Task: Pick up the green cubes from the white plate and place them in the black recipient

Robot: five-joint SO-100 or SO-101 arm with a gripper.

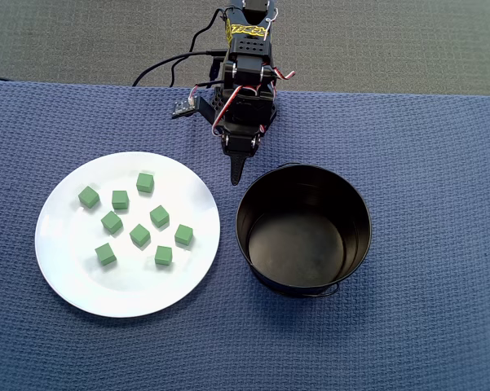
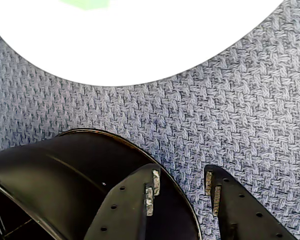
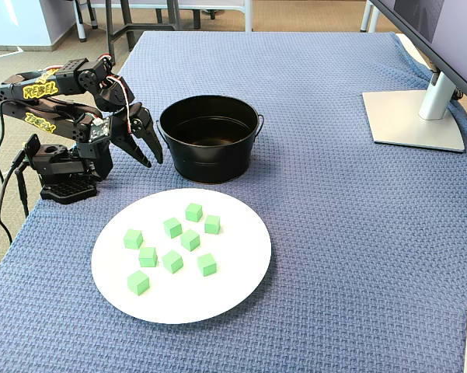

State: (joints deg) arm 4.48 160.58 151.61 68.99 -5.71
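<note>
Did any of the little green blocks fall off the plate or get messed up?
No, nothing looks wrong. All nine green cubes sit on the white plate, the black pot stands upright and empty, and the gripper holds nothing.

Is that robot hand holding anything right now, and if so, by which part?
Nothing. The hand is open and empty, hanging beside the black pot. All nine green cubes lie on the white plate.
</note>
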